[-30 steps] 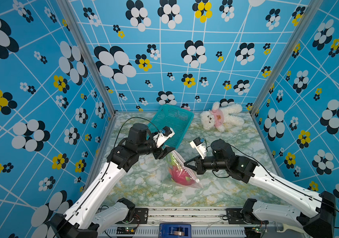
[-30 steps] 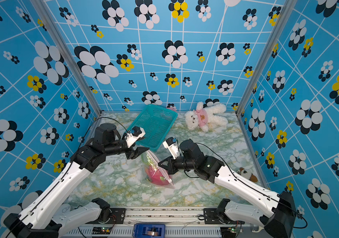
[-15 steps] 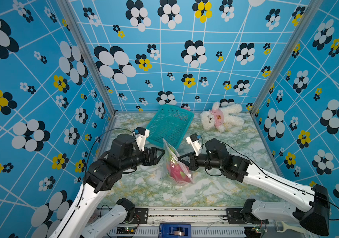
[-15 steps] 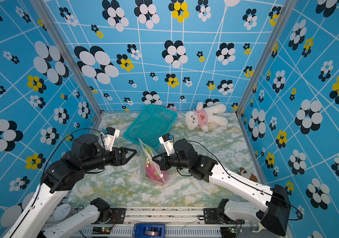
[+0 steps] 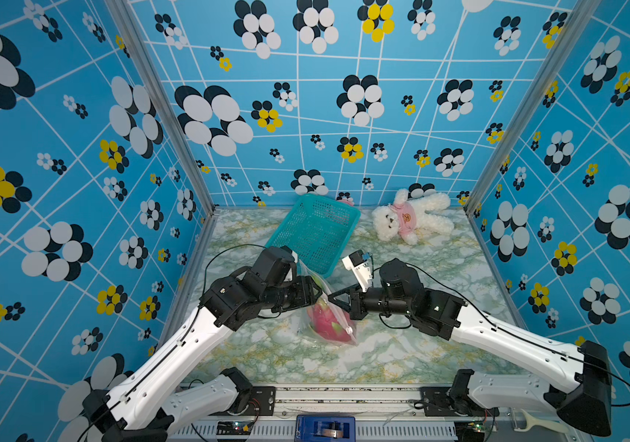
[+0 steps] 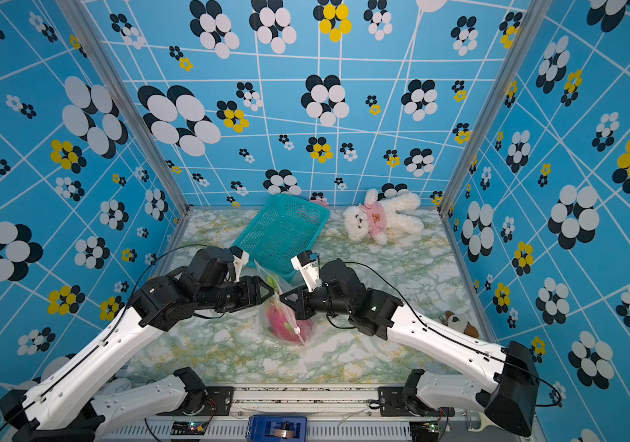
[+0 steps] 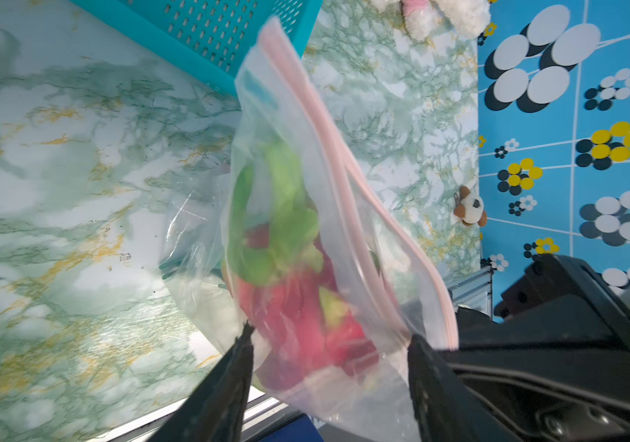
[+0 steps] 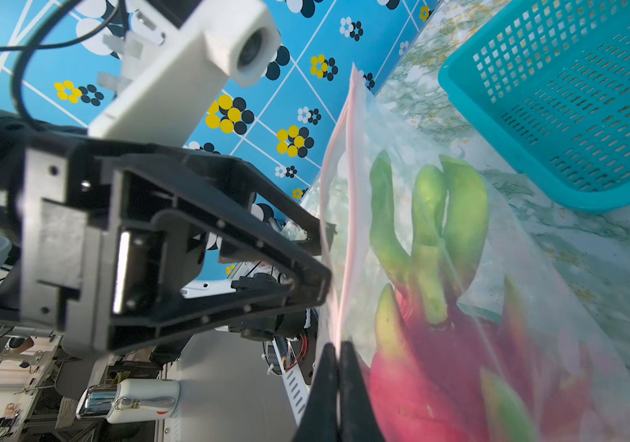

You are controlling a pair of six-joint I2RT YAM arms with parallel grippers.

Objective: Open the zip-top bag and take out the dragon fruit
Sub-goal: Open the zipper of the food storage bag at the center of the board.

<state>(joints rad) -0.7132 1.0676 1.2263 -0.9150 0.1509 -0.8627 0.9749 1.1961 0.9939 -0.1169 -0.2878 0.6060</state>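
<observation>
The clear zip-top bag [image 5: 324, 310] stands upright between my two grippers in both top views, with its pink zip strip [image 7: 328, 153] along the top edge. Inside lies the dragon fruit [image 5: 328, 326] [image 6: 282, 323], red-pink with green tips [image 8: 428, 229]. My right gripper [image 8: 338, 354] [image 5: 332, 297] is shut on the bag's zip edge. My left gripper [image 7: 330, 338] [image 5: 318, 296] faces it from the other side, open. Its wide-set fingers straddle the bag's side, and its fingertips [image 8: 323, 283] reach the zip strip. A small white slider [image 5: 348, 329] sits at the strip's near end.
A teal mesh basket [image 5: 317, 231] lies tilted just behind the bag. A white teddy bear in a pink shirt [image 5: 411, 218] lies at the back right. A small brown-and-white plush [image 6: 459, 323] sits by the right wall. Patterned blue walls close in three sides.
My left gripper pulled back to the left and has now come in against the bag again. My right gripper kept its hold and raised the bag more upright.
</observation>
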